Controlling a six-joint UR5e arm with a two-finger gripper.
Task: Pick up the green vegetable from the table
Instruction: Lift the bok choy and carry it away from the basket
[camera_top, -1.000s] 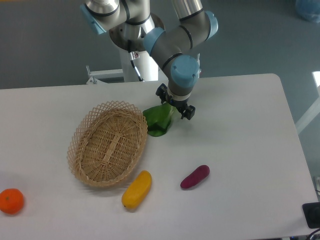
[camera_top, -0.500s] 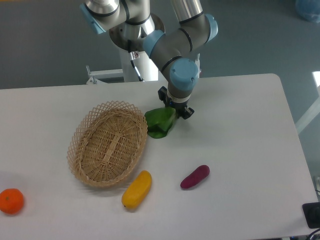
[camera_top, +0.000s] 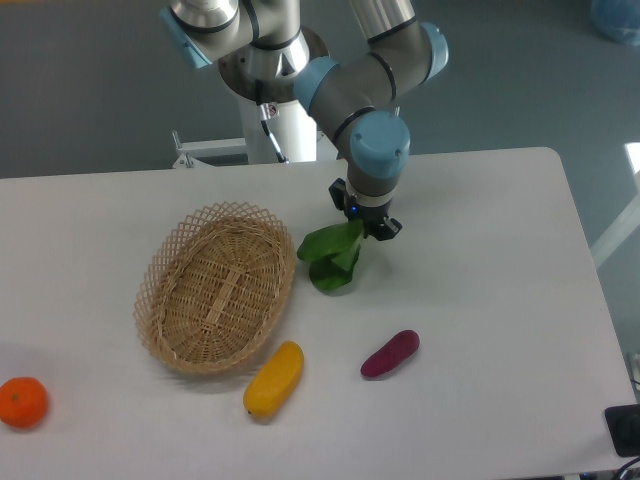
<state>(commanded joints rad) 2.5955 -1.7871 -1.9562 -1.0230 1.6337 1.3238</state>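
Note:
The green vegetable (camera_top: 331, 258) is a dark green leafy bunch just right of the basket, its upper end caught between the fingers of my gripper (camera_top: 364, 222). The gripper points down at the table (camera_top: 480, 260) and is shut on the vegetable's top. The leaves droop down and to the left below the fingers. Whether their lower tip still touches the tabletop I cannot tell. The pale stem end is hidden by the gripper.
A wicker basket (camera_top: 158, 275) lies close to the left of the vegetable. In front lie a yellow oblong fruit (camera_top: 273, 378) and a purple oblong vegetable (camera_top: 390, 353). An orange (camera_top: 22, 402) sits at the far left front. The arm's base stands behind the table.
The gripper closed on the green vegetable and shifted right and slightly toward the front. The vegetable came along, away from the basket rim, and now droops from the fingers.

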